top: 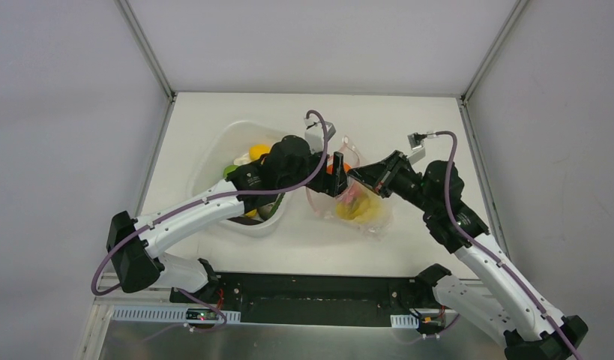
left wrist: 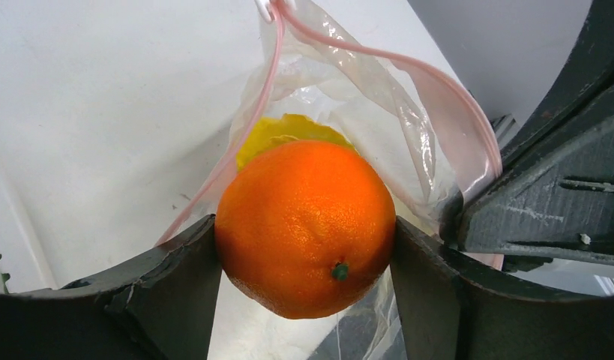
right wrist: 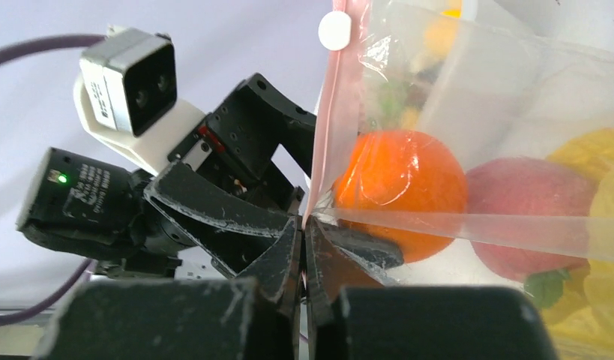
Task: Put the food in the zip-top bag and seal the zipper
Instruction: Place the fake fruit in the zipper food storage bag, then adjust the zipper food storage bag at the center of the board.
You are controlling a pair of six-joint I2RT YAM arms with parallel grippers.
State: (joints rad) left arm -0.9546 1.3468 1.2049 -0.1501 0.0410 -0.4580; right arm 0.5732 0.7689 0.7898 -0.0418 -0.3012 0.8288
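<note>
While both arms reach over it, the flat white table (top: 408,120) presents a matt, plain surface, enclosed by three smooth pale grey walls (top: 64,112) that meet at two metal corner posts (top: 146,49).

One white rounded-square plastic tub (top: 214,150), translucent and glossy, sits at 9 o'clock from the table's centre. It holds a yellow piece (top: 259,150), a pale cream piece (top: 244,159) and a green piece (top: 230,171). Further pieces lie under the arm, so the total cannot be told.

One clear, crinkly zip-top bag (top: 371,221) lies at 3 o'clock from the tub. Its thin pink-red zipper (left wrist: 438,75) is parted into two strips and carries one round white slider tab (right wrist: 334,31). Seen through the film are one pink-red rounded fruit (right wrist: 528,217) and yellow pieces (right wrist: 588,150), number unclear.

Two grippers meet at the bag's 12 o'clock end. The left gripper (left wrist: 307,247) has its dark, scuffed jaws clamped on one round, dimpled orange toy fruit (left wrist: 307,225) with a green stem dot. This fruit is at the bag's open mouth; whether it has passed the rim cannot be told. The right gripper (right wrist: 304,240) has its jaws pressed together, pinching the bag's film just below the zipper. One purple cable (top: 214,199) runs along each arm, two in all.
</note>
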